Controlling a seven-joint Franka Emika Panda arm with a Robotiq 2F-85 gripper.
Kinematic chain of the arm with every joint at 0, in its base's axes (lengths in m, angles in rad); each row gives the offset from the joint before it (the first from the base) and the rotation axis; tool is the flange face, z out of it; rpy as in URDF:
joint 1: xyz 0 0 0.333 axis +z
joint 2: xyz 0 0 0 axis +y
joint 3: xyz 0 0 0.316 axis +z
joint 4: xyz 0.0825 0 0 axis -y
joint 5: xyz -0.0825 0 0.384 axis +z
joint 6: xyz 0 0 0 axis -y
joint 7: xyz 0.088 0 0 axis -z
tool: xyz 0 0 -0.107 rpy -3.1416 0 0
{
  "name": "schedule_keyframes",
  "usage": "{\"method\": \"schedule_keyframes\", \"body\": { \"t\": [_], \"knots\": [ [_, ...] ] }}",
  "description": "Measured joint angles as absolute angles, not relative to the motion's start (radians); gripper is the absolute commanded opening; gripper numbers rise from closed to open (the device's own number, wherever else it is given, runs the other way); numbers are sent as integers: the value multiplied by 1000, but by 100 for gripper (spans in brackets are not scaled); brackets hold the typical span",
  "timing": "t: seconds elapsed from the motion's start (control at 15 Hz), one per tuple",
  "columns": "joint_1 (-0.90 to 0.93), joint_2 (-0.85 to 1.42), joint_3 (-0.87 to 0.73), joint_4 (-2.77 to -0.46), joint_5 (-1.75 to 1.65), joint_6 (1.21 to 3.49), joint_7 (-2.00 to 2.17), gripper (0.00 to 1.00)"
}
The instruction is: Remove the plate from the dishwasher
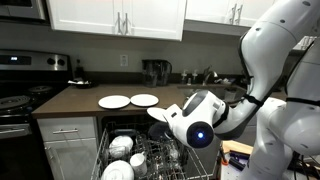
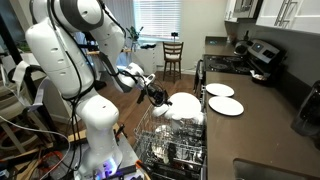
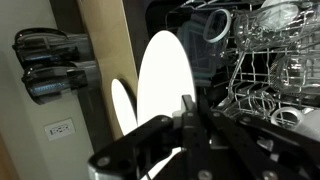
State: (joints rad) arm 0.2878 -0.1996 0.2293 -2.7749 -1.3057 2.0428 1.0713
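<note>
My gripper [image 3: 187, 112] is shut on the edge of a white plate [image 3: 165, 80] and holds it tilted in the air. In both exterior views the plate [image 1: 157, 113] [image 2: 185, 103] hangs just above the open dishwasher [image 1: 165, 158] [image 2: 168, 148], at about counter height. The gripper [image 1: 166, 117] [image 2: 160, 96] sits at the plate's rim. The dishwasher's grey wire rack [image 3: 268, 70] is pulled out and holds several white dishes [image 1: 120, 146].
Two white plates [image 1: 113, 101] [image 1: 145, 99] lie on the brown counter [image 1: 70, 100] beside the dishwasher; they also show in an exterior view [image 2: 220, 90] [image 2: 227, 106]. A black stove [image 1: 15, 95] stands at the counter's end. A dark appliance [image 3: 50, 65] stands at the wall.
</note>
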Motion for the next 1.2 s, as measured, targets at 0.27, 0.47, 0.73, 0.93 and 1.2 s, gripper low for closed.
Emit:
{"method": "schedule_keyframes", "body": {
  "t": [0.27, 0.47, 0.73, 0.93, 1.2],
  "knots": [
    [288, -198, 229, -2775, -1304, 2046, 1071, 2],
    [288, -190, 229, -2777, -1304, 2046, 1071, 2],
    [290, -186, 231, -2777, -1306, 2046, 1071, 2],
    [291, -187, 240, -2776, -1311, 2045, 1071, 2],
    [293, -187, 259, -2775, -1333, 2042, 1071, 2]
  ]
}}
